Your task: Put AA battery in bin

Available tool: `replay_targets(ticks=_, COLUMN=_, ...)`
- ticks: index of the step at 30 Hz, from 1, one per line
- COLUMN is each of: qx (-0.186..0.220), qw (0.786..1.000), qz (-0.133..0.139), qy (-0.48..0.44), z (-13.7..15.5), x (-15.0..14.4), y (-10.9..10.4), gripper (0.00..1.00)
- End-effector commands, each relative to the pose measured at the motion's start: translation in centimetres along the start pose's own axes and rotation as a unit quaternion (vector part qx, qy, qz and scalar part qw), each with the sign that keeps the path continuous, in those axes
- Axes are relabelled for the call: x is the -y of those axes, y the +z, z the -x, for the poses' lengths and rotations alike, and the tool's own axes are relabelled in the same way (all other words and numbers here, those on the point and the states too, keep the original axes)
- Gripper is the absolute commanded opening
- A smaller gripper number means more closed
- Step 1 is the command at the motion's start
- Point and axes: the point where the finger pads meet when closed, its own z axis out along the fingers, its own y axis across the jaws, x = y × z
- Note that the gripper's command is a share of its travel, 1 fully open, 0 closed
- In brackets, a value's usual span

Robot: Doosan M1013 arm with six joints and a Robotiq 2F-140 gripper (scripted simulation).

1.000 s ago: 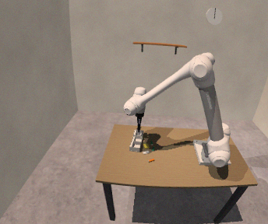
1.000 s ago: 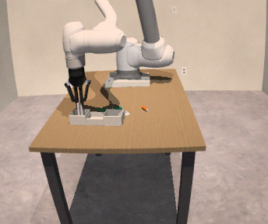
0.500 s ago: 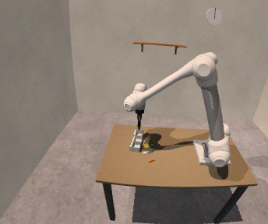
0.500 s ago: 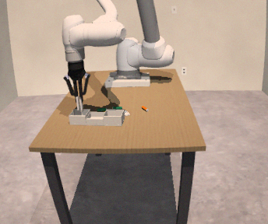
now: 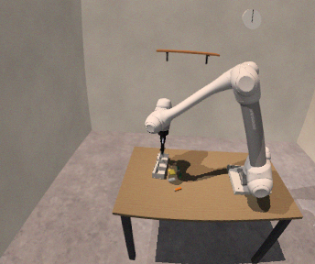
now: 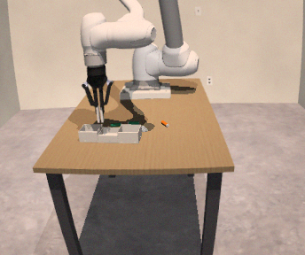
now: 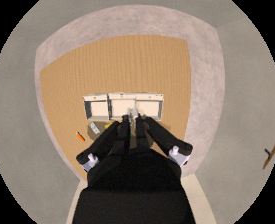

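Observation:
A row of white bins stands on the table's left half. I cannot read their marks. My gripper points straight down with its tips just above the rim of the row, near the second compartment from the left in the exterior view. The fingers are shut, and I see nothing between the tips. A small orange cylinder with a pale tip, like an AA battery, lies alone on the table to the right of the bins.
Small green things and a yellowish thing lie right beside the bins on the side towards the arm's base. The arm's base plate sits at the table's far end.

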Motion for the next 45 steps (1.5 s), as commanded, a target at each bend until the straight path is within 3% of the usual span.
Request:
replay_targets(ticks=1, qx=0.0, qw=1.0, qz=0.0, qy=0.0, z=-0.1, x=0.6, y=0.0, gripper=0.05)
replay_targets(ticks=8, qx=0.0, qw=1.0, qz=0.0, qy=0.0, z=-0.7, x=4.0, y=0.0, gripper=0.05)
replay_targets(ticks=18, qx=0.0, qw=1.0, qz=0.0, qy=0.0, z=-0.7, x=4.0, y=1.3, gripper=0.05)
replay_targets(ticks=33, qx=0.0, qw=1.0, qz=0.0, qy=0.0, z=-0.7, x=4.0, y=5.3, gripper=0.05)
replay_targets(ticks=45, qx=0.0, qw=1.0, qz=0.0, qy=0.0, z=-0.7, x=4.0, y=5.9, gripper=0.05)
